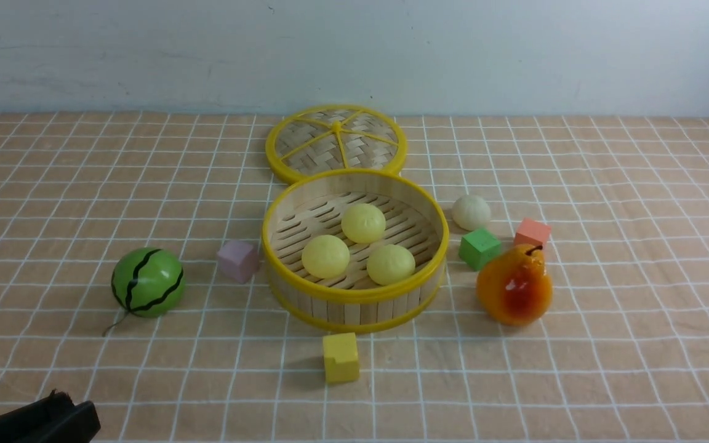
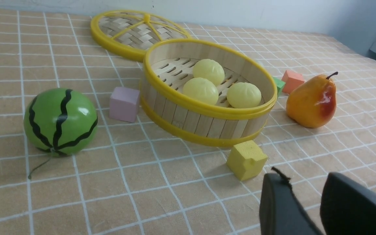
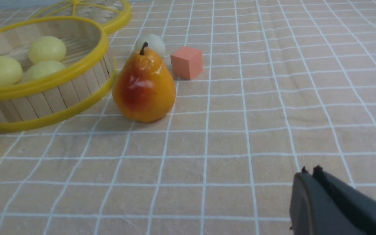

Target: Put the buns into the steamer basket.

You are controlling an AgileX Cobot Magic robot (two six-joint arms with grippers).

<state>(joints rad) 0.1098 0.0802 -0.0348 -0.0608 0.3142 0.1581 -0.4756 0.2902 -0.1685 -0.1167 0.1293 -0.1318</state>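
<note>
Three pale-yellow buns (image 1: pixel 325 256) (image 1: pixel 363 223) (image 1: pixel 391 264) lie on the slatted floor inside the round bamboo steamer basket (image 1: pixel 354 301) at the table's middle. They also show in the left wrist view (image 2: pixel 200 90) and in the right wrist view (image 3: pixel 46 49). My left gripper (image 2: pixel 305 182) is open and empty, raised at the near left, well short of the basket (image 2: pixel 207 120); only its dark tip (image 1: pixel 53 418) shows in the front view. My right gripper (image 3: pixel 310 174) is shut and empty, over bare cloth far from the basket (image 3: pixel 44 94).
The woven lid (image 1: pixel 336 143) lies behind the basket. A watermelon ball (image 1: pixel 148 282) and pink cube (image 1: pixel 237 259) are to its left. A yellow cube (image 1: pixel 340 357) is in front. A whitish ball (image 1: pixel 471 212), green cube (image 1: pixel 479 247), salmon cube (image 1: pixel 532 233) and pear (image 1: pixel 514 289) are on the right.
</note>
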